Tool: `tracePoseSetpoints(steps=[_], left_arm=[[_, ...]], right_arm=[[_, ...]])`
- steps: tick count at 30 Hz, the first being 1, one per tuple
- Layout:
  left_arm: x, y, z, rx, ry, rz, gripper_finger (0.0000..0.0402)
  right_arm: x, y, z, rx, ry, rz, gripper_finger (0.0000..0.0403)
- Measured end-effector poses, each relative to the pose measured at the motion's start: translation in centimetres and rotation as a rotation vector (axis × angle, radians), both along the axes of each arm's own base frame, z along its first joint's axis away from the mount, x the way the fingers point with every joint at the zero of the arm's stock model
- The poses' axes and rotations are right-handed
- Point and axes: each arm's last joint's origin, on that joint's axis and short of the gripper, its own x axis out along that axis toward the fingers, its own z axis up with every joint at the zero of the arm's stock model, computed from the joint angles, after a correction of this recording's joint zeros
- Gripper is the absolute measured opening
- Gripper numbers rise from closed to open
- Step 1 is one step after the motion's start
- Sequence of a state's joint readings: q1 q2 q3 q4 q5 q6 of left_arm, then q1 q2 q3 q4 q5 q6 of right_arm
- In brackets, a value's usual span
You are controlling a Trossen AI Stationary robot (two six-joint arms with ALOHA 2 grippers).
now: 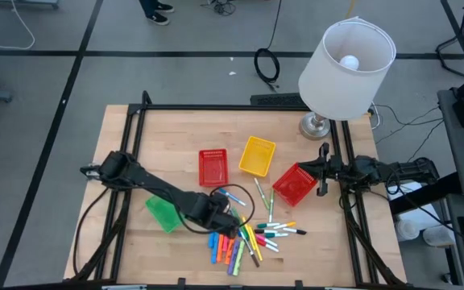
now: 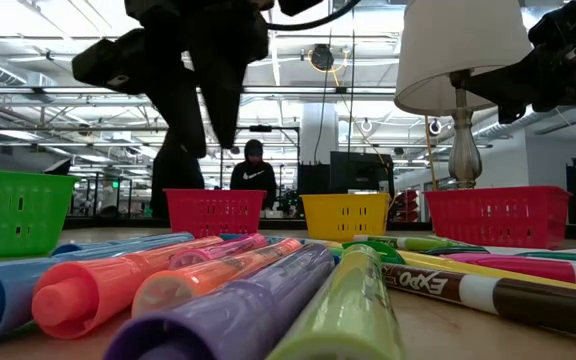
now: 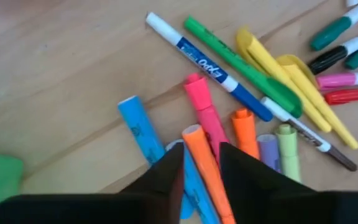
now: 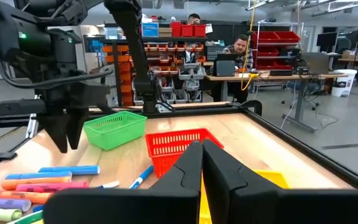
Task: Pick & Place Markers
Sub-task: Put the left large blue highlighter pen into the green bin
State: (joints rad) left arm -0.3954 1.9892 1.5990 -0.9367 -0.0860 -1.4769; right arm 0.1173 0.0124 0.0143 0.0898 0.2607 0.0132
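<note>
Many markers (image 1: 248,238) in several colours lie loose on the wooden table near its front edge. My left gripper (image 1: 228,219) hangs over the left end of this pile with its fingers pointing down. It is open, and its tips (image 2: 205,140) stand well above the table. In the left wrist view an orange highlighter (image 3: 201,158) lies on the table below the gap, between a blue one (image 3: 138,127) and a pink one (image 3: 201,106). My right gripper (image 4: 202,155) waits shut at the table's right side, pointing level, beside a red basket (image 1: 294,184).
A green basket (image 1: 162,214) lies left of my left gripper. A red basket (image 1: 213,167) and a yellow basket (image 1: 257,155) stand at mid-table. A lamp (image 1: 346,68) stands at the far right corner. Three single markers (image 1: 234,196) lie behind the pile.
</note>
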Motion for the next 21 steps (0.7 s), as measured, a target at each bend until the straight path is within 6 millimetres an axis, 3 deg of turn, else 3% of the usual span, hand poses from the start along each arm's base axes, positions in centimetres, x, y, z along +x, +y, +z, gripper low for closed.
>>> tracePoseSetpoints(steps=[5, 8, 15, 21], left_arm=[[0.1, 0.4, -0.2, -0.017, 0.012, 0.03, 0.0195], [0.0, 1.0, -0.7, -0.036, 0.042, 0.093, 0.0216], [-0.7, 1.7, -2.3, -0.027, 0.1, 0.148, 0.0205], [-0.7, 1.7, -2.5, -0.033, 0.104, 0.155, 0.0179]], right_arm=[[0.0, 0.0, 0.0, -0.003, -0.001, 0.0, 0.0], [0.0, 0.0, 0.0, -0.002, -0.002, 0.0, 0.0], [0.0, 0.0, 0.0, 0.0, -0.002, 0.0, 0.0], [0.0, 0.0, 0.0, 0.001, -0.002, 0.0, 0.0]])
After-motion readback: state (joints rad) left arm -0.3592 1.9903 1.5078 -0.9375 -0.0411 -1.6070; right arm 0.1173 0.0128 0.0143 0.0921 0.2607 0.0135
